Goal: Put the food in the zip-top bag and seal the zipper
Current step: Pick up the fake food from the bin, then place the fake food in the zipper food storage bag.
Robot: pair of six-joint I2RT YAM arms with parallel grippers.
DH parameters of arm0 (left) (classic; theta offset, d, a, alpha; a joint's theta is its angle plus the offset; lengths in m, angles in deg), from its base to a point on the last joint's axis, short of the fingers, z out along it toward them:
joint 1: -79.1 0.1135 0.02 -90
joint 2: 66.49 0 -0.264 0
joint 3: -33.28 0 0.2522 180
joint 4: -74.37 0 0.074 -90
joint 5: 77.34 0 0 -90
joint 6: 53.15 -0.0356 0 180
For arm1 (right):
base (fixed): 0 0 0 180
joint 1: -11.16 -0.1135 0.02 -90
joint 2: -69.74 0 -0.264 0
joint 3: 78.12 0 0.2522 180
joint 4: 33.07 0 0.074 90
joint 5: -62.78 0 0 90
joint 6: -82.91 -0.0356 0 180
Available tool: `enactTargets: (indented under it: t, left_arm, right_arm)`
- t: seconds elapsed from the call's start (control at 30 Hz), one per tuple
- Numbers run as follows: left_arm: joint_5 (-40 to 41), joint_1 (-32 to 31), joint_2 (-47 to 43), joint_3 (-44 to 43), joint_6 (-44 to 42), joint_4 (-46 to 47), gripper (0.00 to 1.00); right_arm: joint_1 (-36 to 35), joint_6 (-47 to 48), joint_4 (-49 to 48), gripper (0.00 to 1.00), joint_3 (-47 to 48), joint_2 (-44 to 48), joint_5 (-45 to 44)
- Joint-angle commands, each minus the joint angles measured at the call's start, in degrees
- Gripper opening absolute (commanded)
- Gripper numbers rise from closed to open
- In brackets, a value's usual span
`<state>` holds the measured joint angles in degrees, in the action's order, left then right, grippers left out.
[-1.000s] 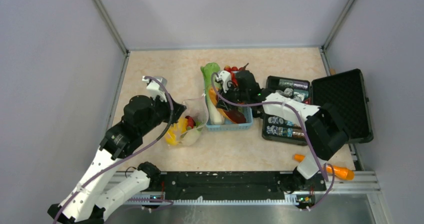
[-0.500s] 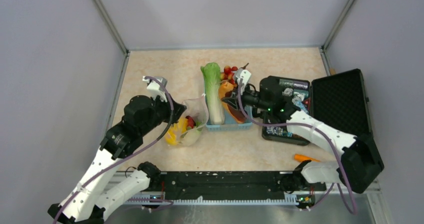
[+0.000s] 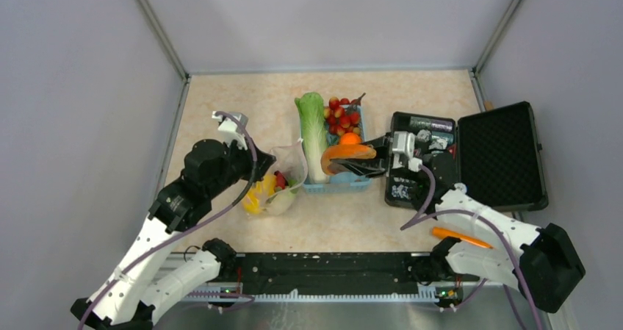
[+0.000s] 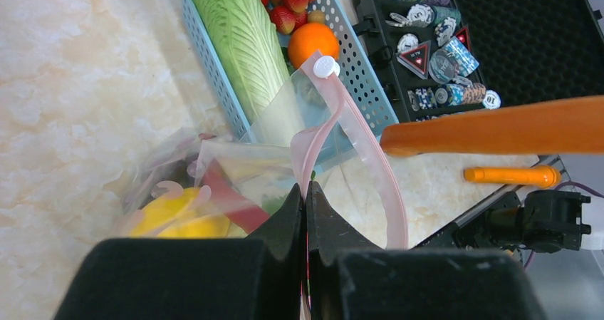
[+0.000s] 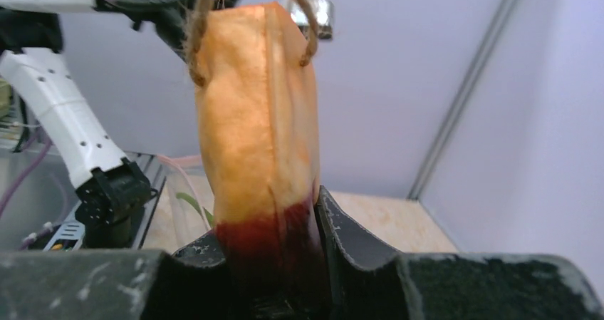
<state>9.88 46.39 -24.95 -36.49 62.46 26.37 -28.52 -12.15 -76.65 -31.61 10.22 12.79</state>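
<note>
My right gripper (image 5: 274, 245) pinches the long orange plastic toy piece (image 5: 256, 120) by one end above the blue slatted basket (image 3: 336, 187). It looks light, stiff and slippery. My left gripper (image 4: 305, 195) is clamped tight on the mouth of the floppy clear zip-top bag (image 4: 228, 160) beside the basket.

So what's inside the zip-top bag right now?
In the zip-top bag, a yellow fruit and a red piece show. Crumpled plastic and the left gripper pinching its edge hide anything deeper.
</note>
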Motion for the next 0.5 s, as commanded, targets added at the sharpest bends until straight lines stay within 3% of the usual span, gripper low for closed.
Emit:
enactTargets:
  t: [0.0,0.23,0.47]
  left_arm:
    - [-1.3,0.0,0.6,-0.2,-0.1,2.2,0.0]
    - [-5.0,0.1,3.0,-0.6,-0.1,2.9,0.0]
    - [-6.5,0.1,1.8,-1.5,0.2,2.7,0.0]
  right_arm:
    - [-1.2,-2.4,-15.2,0.0,4.2,0.8,10.8]
    - [-6.6,-4.3,-26.8,0.0,9.2,-3.8,15.0]
    - [-8.7,-5.8,-28.3,0.0,13.4,-13.6,16.9]
